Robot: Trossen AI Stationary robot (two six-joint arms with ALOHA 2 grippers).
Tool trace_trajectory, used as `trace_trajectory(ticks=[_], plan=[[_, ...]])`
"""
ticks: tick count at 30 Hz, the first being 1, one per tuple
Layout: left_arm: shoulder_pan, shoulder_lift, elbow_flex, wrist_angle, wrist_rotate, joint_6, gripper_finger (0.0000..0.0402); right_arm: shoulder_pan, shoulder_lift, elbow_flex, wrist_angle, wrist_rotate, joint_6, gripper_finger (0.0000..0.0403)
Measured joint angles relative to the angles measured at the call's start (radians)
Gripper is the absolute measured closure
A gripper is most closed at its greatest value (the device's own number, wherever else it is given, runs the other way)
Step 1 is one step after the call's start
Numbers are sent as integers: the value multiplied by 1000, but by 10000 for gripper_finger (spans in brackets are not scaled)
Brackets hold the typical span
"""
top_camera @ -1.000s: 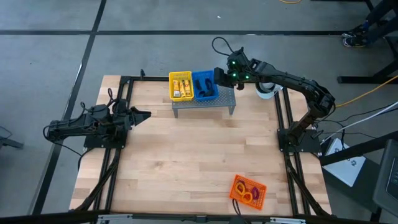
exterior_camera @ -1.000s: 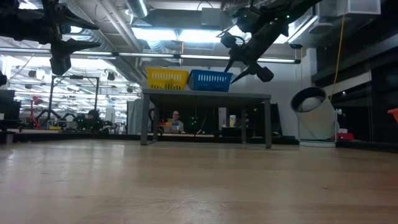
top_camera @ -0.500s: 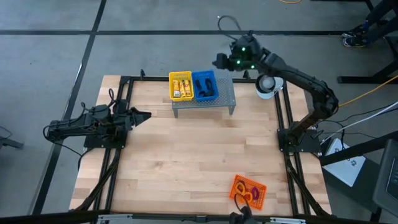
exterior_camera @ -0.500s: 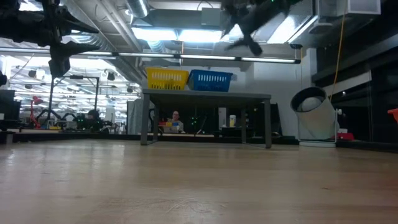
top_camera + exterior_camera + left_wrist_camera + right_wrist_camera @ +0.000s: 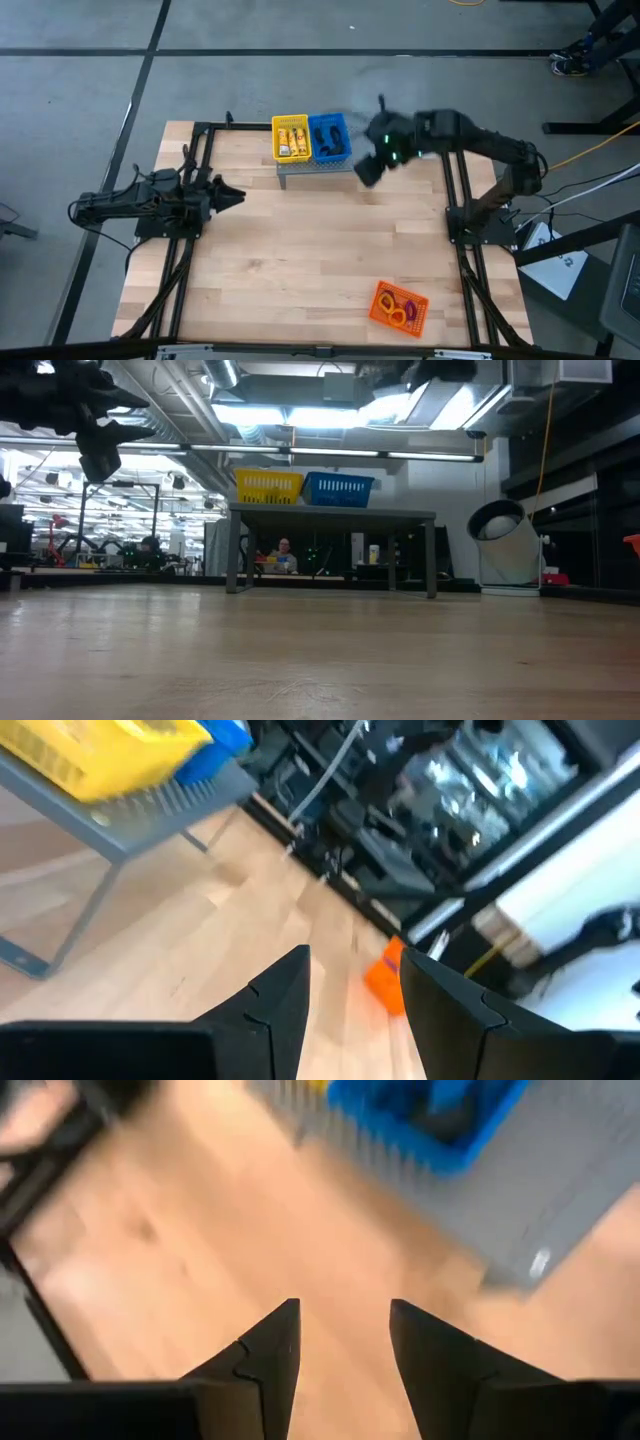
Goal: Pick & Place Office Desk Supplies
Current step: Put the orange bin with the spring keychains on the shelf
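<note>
A yellow tray (image 5: 291,138) with yellow-and-white packets and a blue tray (image 5: 329,137) with small black clips (image 5: 445,1118) stand side by side on the grey perforated stand (image 5: 330,166) at the table's far edge. An orange tray (image 5: 400,305) with purple, orange and yellow loops lies near the front right. My right gripper (image 5: 365,170) hangs open and empty in the air over the stand's near right corner, fingers (image 5: 262,1350) slanting down at bare wood. My left gripper (image 5: 236,196) stays open and empty at the left, pointing level across the table.
Black rails (image 5: 455,190) frame the wooden table on the left and right. A white round object (image 5: 500,545) stands on the table at the far right corner. A person (image 5: 283,550) sits in the room behind the stand. Bare wood lies between the stand and the orange tray.
My right gripper has left its place over the blue tray, risen out of the low view's top, then swung toward the near edge to the stand's near right corner, rolling as it went. Its fingers stay open. My left gripper has rolled a little in place.
</note>
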State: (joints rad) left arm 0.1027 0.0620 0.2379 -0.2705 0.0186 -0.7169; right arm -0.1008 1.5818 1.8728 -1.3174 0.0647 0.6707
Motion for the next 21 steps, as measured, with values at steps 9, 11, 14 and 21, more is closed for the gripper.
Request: trace_trajectory(ticks=[9, 11, 14, 21], plan=[[1, 146, 21, -25, 49, 163, 247, 420, 19, -58, -18, 0, 391, 245], [4, 174, 22, -26, 50, 189, 247, 505, 49, -70, -33, -22, 465, 245], [4, 202, 22, -25, 62, 197, 247, 609, 110, -84, -37, -67, 500, 245], [4, 214, 22, -25, 71, 189, 247, 747, 275, -85, -120, -166, 490, 245]])
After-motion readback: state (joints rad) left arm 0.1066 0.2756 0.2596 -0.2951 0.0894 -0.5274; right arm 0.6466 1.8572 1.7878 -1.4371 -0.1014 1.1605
